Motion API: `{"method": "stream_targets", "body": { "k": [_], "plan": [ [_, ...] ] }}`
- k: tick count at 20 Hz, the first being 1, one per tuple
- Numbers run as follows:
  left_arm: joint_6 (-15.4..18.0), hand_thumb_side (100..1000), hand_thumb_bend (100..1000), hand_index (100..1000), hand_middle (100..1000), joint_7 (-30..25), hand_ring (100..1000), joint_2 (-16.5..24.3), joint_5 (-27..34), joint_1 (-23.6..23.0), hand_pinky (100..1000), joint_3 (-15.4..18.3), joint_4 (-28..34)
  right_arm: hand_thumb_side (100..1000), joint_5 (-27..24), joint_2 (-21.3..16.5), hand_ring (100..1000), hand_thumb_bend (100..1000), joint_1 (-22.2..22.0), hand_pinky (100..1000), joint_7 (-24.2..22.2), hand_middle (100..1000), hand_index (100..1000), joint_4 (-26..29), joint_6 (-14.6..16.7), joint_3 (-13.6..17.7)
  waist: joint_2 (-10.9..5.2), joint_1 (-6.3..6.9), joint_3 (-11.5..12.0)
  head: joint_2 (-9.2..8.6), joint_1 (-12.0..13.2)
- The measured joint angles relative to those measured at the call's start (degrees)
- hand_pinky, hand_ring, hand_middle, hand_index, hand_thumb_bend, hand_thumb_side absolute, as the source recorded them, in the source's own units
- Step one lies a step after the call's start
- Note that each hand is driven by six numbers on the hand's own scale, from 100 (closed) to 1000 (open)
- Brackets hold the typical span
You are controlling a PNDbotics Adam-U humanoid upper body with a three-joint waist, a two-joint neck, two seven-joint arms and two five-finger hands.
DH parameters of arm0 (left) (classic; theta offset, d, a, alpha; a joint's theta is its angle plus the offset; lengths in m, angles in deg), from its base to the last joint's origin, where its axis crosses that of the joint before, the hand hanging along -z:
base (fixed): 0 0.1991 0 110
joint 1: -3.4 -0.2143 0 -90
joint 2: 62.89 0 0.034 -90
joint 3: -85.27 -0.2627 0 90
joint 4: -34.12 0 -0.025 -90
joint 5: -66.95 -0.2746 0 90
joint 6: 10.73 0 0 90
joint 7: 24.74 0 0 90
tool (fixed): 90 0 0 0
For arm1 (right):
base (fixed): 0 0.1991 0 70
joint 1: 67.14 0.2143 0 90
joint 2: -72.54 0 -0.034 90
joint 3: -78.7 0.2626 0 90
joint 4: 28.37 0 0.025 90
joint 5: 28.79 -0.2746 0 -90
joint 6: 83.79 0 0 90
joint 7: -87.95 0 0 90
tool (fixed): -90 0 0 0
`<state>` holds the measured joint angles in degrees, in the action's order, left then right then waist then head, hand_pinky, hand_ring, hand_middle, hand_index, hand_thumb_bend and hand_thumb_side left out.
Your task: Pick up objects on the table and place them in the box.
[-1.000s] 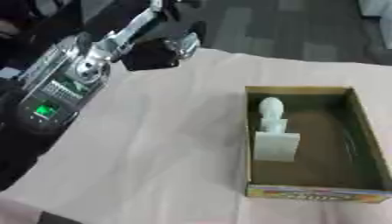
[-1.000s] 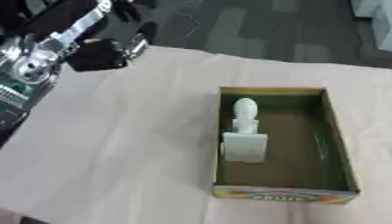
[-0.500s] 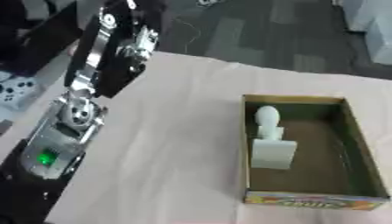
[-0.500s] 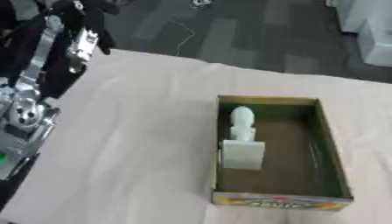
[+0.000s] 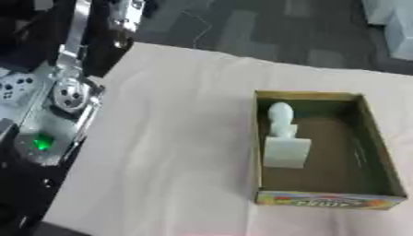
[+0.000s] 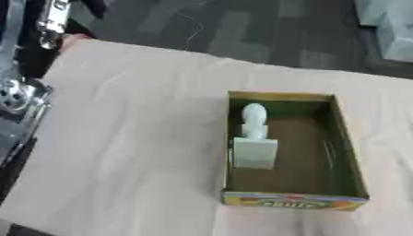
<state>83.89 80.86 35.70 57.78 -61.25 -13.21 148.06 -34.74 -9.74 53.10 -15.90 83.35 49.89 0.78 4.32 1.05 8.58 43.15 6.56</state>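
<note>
An open cardboard box (image 5: 306,96) with green inner walls stands on the cloth-covered table at right of centre. Inside it lies a white object (image 5: 284,138), a rounded top on a rectangular block, against the box's left wall. My left arm (image 5: 68,92), black and silver with a green light, runs up the left edge of the left eye view. My left hand (image 5: 121,16), silver and black, shows at the top edge, beyond the table's far left corner and well away from the box. No loose object shows on the cloth. My right hand is out of sight.
The pale pink cloth (image 6: 137,138) covers the table to the left of and in front of the box. Dark carpet floor (image 6: 242,27) lies past the far edge. A white piece of furniture (image 5: 391,23) stands at the top right.
My left arm has swung from over the table's far left part out to the left edge, and the hand has risen towards the top. The box and the white object have stayed put.
</note>
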Motion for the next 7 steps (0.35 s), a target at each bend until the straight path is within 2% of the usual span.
{"method": "stream_targets", "body": {
  "k": [7],
  "plan": [
    [2.0,825,100,709,675,0.1,504,-0.3,-3.4,-1.5,434,-3.1,0.0,1000,-0.2,0.0,363,100,0.6,435,-2.1,389,525,-1.1,1.9,-1.7,0.03,0.45,-0.4,-0.05,0.5]
  ]
}}
